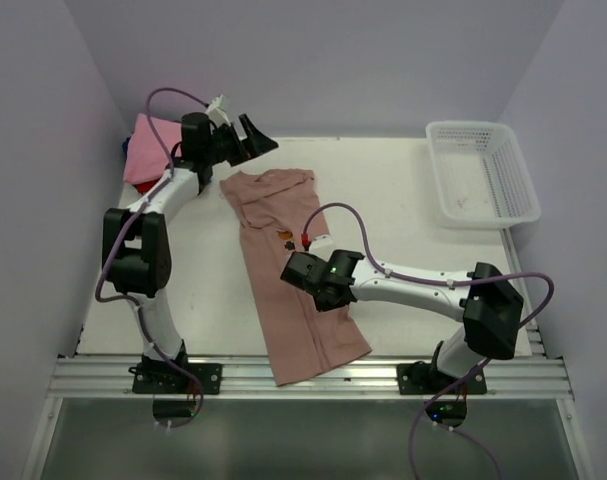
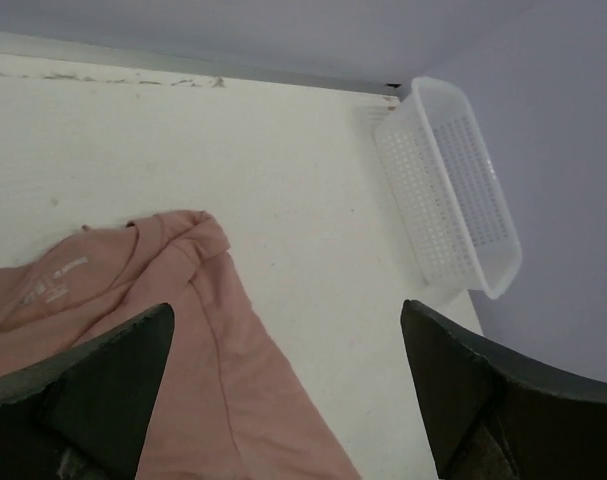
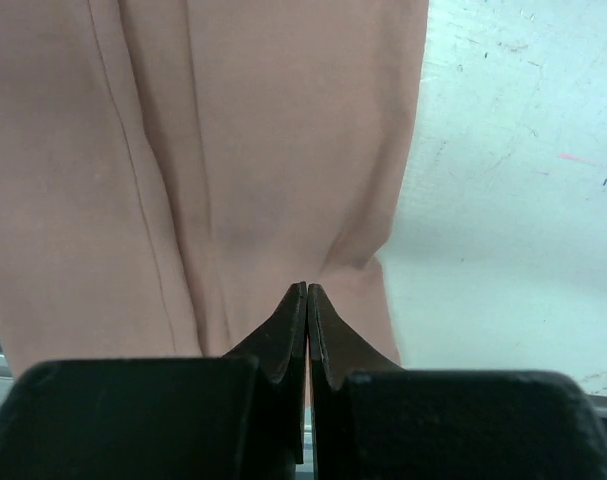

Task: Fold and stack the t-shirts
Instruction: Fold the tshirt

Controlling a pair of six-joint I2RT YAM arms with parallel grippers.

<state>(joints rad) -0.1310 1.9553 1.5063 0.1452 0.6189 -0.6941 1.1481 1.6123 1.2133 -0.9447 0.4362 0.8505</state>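
Plainly the job is partway through. One dusty-pink shirt (image 1: 266,225) lies on the table (image 1: 403,200), narrowed to a long strip with both sides turned in. Its near hem hangs over the metal rail (image 1: 313,375) and its collar end points away from the arms. It has not yet been folded across its length, and that fold and the carry to the pile are what is left, I judge.

Over the shirt's nearer half sits the right gripper (image 3: 306,290), jaws pressed together with the tips above the cloth; no fabric is caught between them. Just beyond the shirt's collar end, to its left, the left gripper (image 1: 243,135) hangs raised with jaws wide apart, holding nothing.

Farther left of the shirt, in the corner, is the stack of folded shirts (image 1: 148,150), bright pink on top. Well to the shirt's far right stands a white lattice basket (image 1: 480,175). The left arm itself stands between shirt and stack.
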